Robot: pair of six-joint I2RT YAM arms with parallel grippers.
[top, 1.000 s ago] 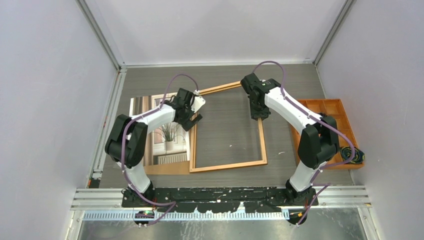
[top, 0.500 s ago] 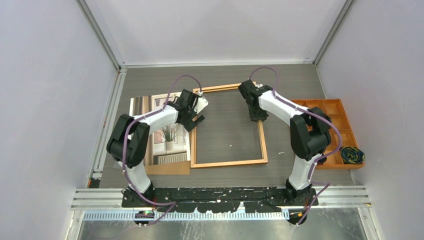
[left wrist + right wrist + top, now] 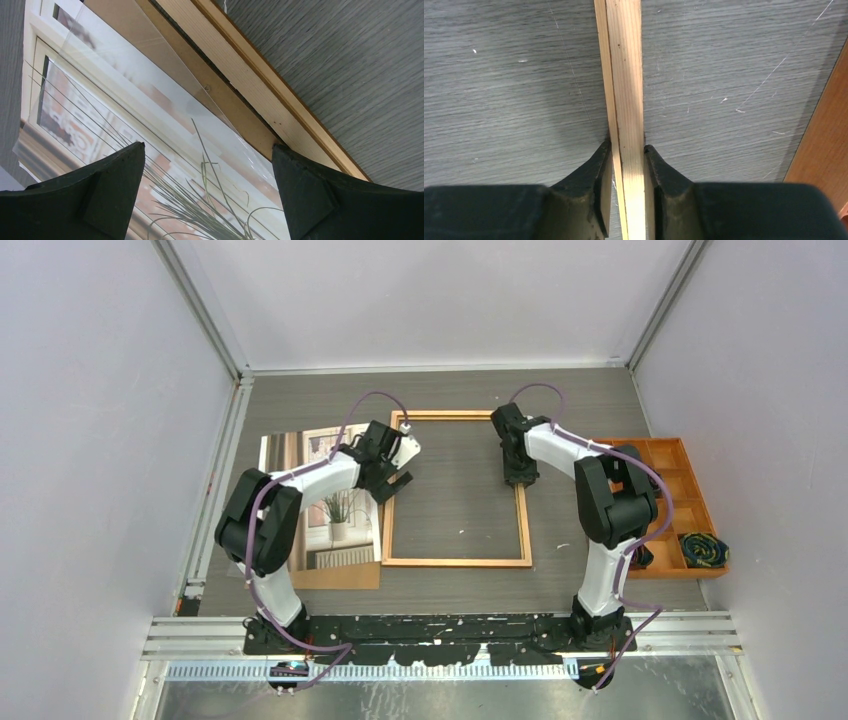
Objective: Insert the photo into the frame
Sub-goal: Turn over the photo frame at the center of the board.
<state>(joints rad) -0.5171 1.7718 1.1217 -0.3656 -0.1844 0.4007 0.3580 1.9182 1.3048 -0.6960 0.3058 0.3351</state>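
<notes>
The frame (image 3: 455,562) has swung from skewed to square, its right rail clamped in the right gripper (image 3: 520,476). It looks ready for the photo (image 3: 335,510), which lies just at its 9 o'clock beneath the left gripper (image 3: 396,478), jaws parted and empty. The tray (image 3: 690,455) at 3 o'clock holds a dark coiled bundle (image 3: 703,550) in a near compartment.

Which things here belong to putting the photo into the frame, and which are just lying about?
Job: photo; frame; right tool, clamped on frame's side rail; left tool, open.
Lying about: orange tray; brown board under photo; coiled bundle in tray.
</notes>
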